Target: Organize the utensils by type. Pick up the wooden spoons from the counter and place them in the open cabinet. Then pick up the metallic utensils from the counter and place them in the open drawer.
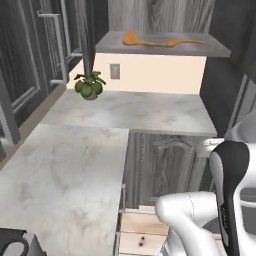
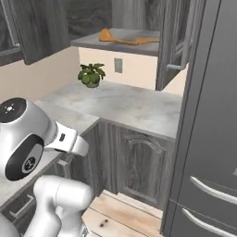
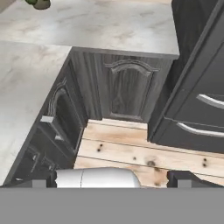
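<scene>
With both wooden spoons (image 1: pixel 162 42) on the cabinet (image 1: pixel 165 48) shelf, the gripper (image 3: pixel 111 180), wide open and empty, must next find the metallic utensils.

A count of what stands in this kitchen corner

Two wooden spoons (image 1: pixel 150 42) lie on the cabinet (image 1: pixel 165 48) shelf, far and high, their ends meeting in the middle; one potted plant (image 1: pixel 89 85) sits at the far left of the counter (image 1: pixel 75 165); one wall socket (image 1: pixel 115 71) shows on the cream wall just right of the plant; one L-shaped counter runs from near left to far right; two panelled low doors (image 3: pixel 129 89) meet in the corner under it, one on each run; two long silver handles (image 2: pixel 210 190) cross the dark unit at the near right; one floor of pale wooden planks (image 3: pixel 144 151) lies below.
</scene>
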